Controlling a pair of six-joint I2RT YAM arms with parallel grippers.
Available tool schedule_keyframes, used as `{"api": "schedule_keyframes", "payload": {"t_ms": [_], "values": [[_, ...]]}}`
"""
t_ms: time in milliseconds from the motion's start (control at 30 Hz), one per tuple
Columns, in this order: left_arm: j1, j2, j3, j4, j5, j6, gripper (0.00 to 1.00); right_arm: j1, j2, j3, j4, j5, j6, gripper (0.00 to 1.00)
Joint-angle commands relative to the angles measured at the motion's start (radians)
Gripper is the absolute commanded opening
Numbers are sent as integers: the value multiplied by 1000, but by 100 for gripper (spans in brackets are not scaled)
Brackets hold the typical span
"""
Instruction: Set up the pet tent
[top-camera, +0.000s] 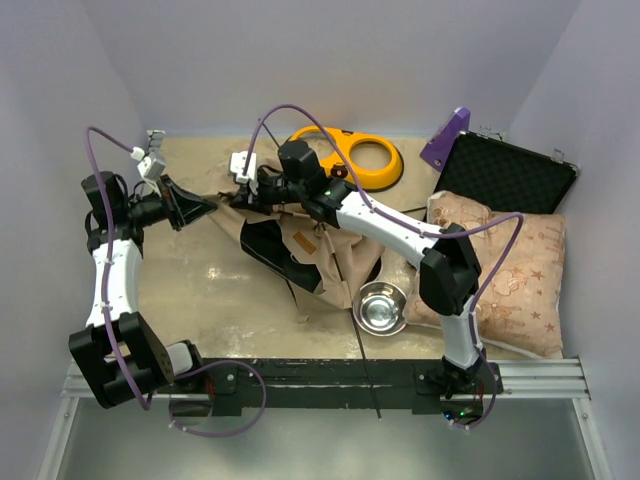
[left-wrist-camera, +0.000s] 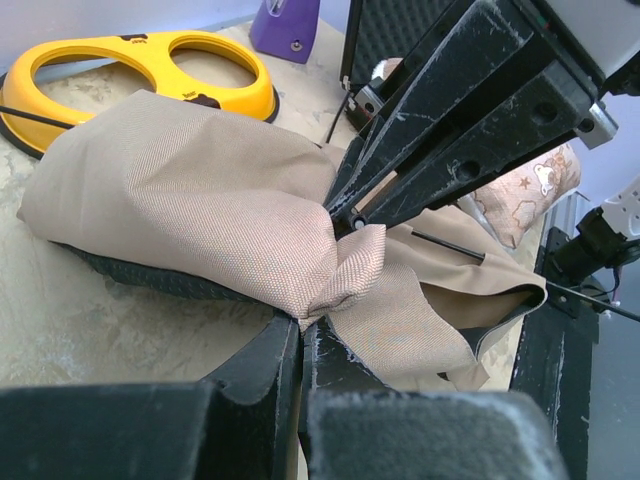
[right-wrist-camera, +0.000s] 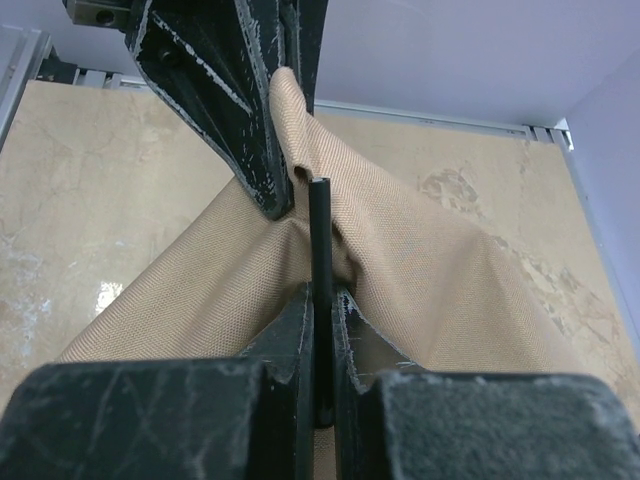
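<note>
Pinching fabric of one pet tent, left end effector clenched, right end effector clamped on one black pole

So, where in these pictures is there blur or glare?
Top view: soft, even light, all sharp; bright glare on the metal bowl. Left wrist view: the tent fabric is sharp, while the left gripper, shut on it near the lens, is blurred. Right wrist view: the pole in the right gripper and the weave are sharp; a small shine on the table at left.
</note>
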Motion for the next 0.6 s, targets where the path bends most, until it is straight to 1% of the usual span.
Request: {"api": "schedule_keyframes", "payload": {"t_ms": [0,100,167,333,567], "values": [[6,-28,10,156,18,-100,0,-38,-11,-47,-120,105,-19,0],[6,-28,-7,234,15,-183,0,-38,-20,-62,-108,107,-25,0],[6,-26,-14,272,15,-206,0,-36,-21,-63,-106,107,-26,0],[4,-35,-16,260,21,-185,0,-36,-17,-54,-106,107,-25,0],[6,-43,-8,181,27,-113,0,-41,-15,-39,-103,80,-8,0]]}}
